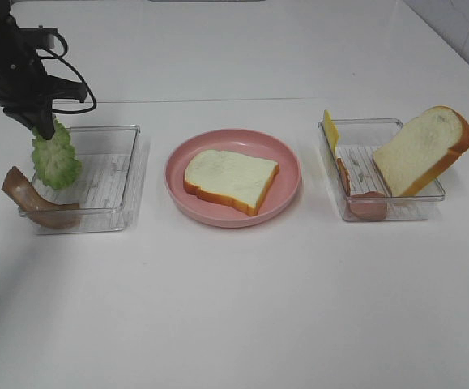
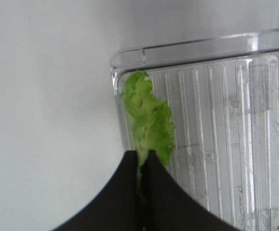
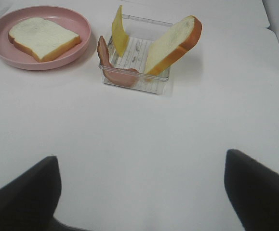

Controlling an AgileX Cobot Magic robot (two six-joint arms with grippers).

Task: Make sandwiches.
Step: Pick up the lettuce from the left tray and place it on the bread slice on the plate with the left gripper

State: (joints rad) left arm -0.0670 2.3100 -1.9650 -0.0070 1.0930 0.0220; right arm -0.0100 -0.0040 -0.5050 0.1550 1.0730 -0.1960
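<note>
Two bread slices (image 1: 231, 180), two trays (image 1: 108, 185), one plate (image 1: 287, 173), one lettuce leaf (image 1: 54, 159).

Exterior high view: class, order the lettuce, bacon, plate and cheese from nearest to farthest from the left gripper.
1. Lettuce, pinched in the left gripper, above the left tray.
2. Bacon, draped over that tray's near-left corner.
3. Plate, centre.
4. Cheese, in the right tray.

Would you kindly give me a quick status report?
Left gripper shut on lettuce at left tray. Right gripper open, empty. Bread bare on plate. Path clear.
</note>
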